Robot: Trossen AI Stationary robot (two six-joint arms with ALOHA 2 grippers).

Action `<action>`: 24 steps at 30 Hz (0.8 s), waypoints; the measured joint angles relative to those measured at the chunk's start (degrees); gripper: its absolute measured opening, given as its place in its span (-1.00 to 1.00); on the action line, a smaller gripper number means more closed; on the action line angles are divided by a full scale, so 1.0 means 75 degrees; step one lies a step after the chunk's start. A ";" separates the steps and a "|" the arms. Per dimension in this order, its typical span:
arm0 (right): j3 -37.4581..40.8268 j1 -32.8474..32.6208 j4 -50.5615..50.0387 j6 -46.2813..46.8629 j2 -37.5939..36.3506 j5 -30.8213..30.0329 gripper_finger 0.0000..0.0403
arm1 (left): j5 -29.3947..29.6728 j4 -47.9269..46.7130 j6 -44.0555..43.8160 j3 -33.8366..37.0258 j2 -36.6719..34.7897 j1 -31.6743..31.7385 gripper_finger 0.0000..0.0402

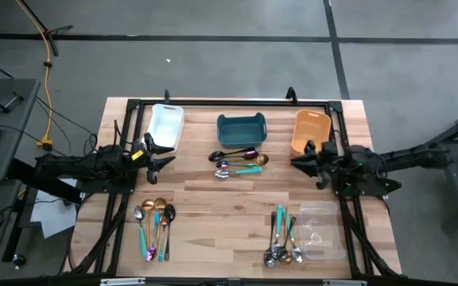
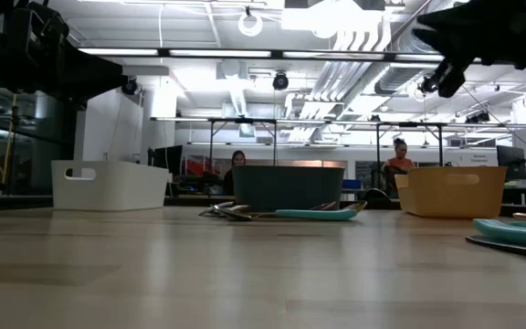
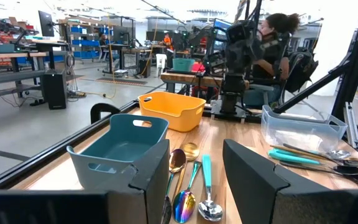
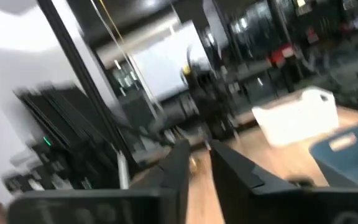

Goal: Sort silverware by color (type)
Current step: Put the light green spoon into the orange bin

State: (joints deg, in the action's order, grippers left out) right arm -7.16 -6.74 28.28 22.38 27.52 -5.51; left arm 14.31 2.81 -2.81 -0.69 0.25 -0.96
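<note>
The silverware lies in three loose groups on the wooden table. One group (image 1: 241, 163) is in the middle in front of the teal bin (image 1: 241, 129); another (image 1: 156, 226) is near the front left; the third (image 1: 283, 238) is near the front right, beside the clear bin (image 1: 322, 232). My left gripper (image 1: 172, 154) hovers open at the left and points toward the middle group (image 3: 188, 180). My right gripper (image 1: 296, 161) hovers at the right above the table, its fingers (image 4: 178, 168) a little apart with nothing between them.
A white bin (image 1: 165, 125) and an orange bin (image 1: 310, 131) flank the teal bin along the far edge. A black frame (image 1: 229, 103) runs around the table. People sit at desks in the room beyond. Bare wood lies between the near silverware groups.
</note>
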 joint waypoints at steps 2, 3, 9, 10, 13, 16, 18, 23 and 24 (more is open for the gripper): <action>-0.0358 -0.0146 -0.0163 -0.0181 0.0782 -0.0010 -0.50 | 0.0000 -0.0002 0.0000 0.0000 0.0000 -0.0001 -0.28; -0.0579 -0.0212 -0.0323 -0.0343 0.1152 -0.0010 -0.43 | 0.0000 0.0000 0.0000 0.0000 0.0000 0.0001 -0.28; -0.2181 -0.0458 -0.1712 -0.1394 0.3459 -0.0010 -0.07 | 0.0000 -0.0003 0.0000 0.0000 0.0000 -0.0001 -0.28; -0.2480 -0.0479 -0.1923 -0.1735 0.3836 -0.0011 -0.02 | 0.0000 -0.0003 0.0000 0.0000 0.0000 0.0001 -0.28; -0.3334 -0.0449 -0.2425 -0.2683 0.4957 -0.0038 0.08 | 0.0000 -0.0003 0.0000 0.0000 0.0000 0.0001 -0.28; -0.4161 -0.0307 -0.3132 -0.3474 0.5993 -0.0470 0.13 | 0.0000 -0.0003 -0.0001 0.0000 0.0000 -0.0002 -0.28; -0.4647 -0.0168 -0.3507 -0.3814 0.6633 -0.0766 0.13 | 0.0000 -0.0003 0.0000 0.0000 0.0000 0.0000 -0.28; -0.5603 0.0331 -0.4167 -0.4052 0.8082 -0.0764 0.14 | 0.0000 -0.0003 0.0000 0.0000 0.0000 -0.0001 -0.28; -0.5759 0.0439 -0.4291 -0.4055 0.8361 -0.0660 0.14 | 0.0000 -0.0003 0.0000 0.0000 0.0000 -0.0002 -0.28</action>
State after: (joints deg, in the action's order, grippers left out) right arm -50.35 -3.45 -3.90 -8.03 90.23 -10.45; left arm 14.31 2.79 -2.81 -0.69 0.25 -0.97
